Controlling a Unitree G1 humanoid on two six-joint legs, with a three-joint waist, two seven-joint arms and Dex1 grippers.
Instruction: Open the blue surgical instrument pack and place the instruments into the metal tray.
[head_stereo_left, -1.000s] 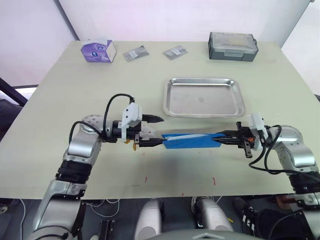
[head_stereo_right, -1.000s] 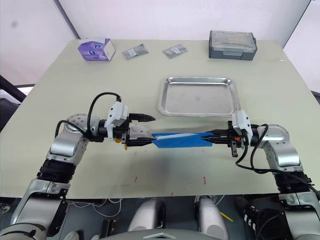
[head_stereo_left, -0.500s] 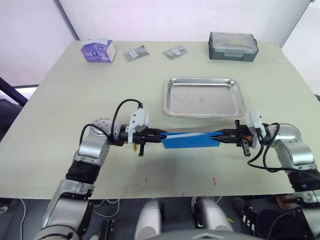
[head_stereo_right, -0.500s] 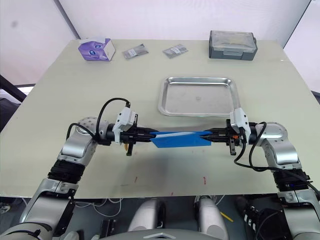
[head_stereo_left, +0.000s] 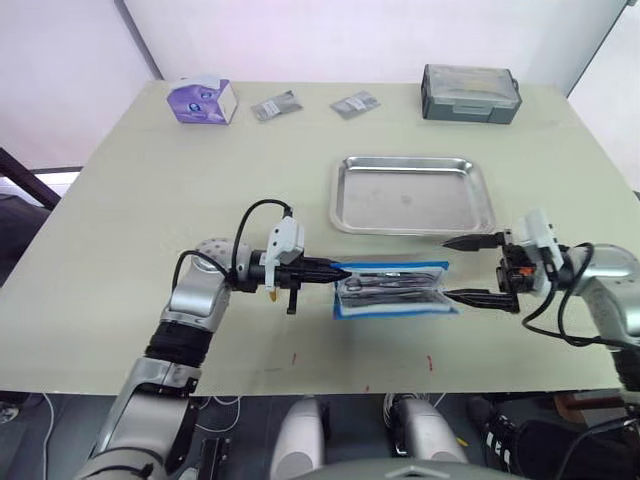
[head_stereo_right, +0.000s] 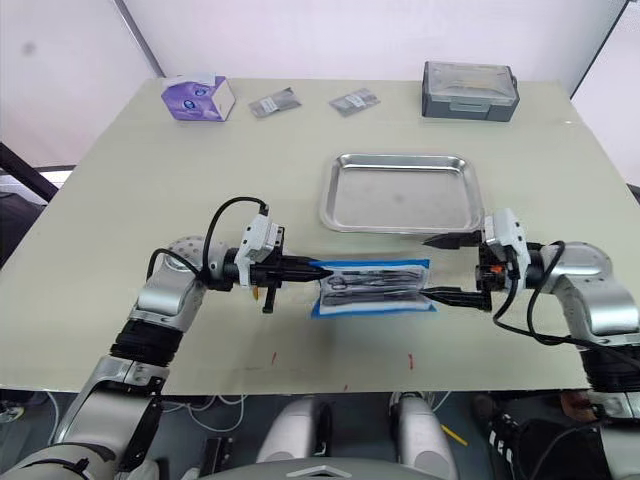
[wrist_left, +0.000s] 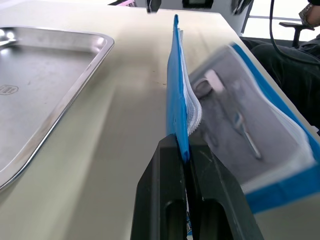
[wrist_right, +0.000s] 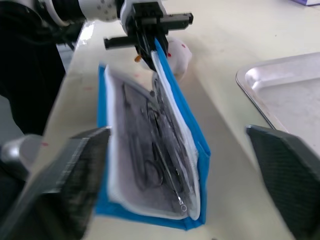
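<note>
At lower centre of the frame, the blue surgical instrument pack (head_stereo_left: 392, 291) now lies open, the instruments (head_stereo_left: 385, 285) showing. The right hand (head_stereo_left: 468, 270) has let go and spread wide; the left hand (head_stereo_left: 325, 270) still pinches the pack's edge.

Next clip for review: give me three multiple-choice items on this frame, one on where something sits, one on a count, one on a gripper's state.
1. Where does the blue surgical instrument pack lie?
A. inside the metal tray
B. on the table, nearer the robot than the metal tray
C. on the grey box

2. How many small grey sachets lie at the far edge?
A. two
B. four
C. none

3. What state is the right gripper in?
A. shut on the pack
B. shut on an instrument
C. open

Answers: 1 B, the pack lies outside the tray's near rim. 2 A, a pair beside the purple tissue box. 3 C, its fingers stand wide apart, holding nothing.
</note>
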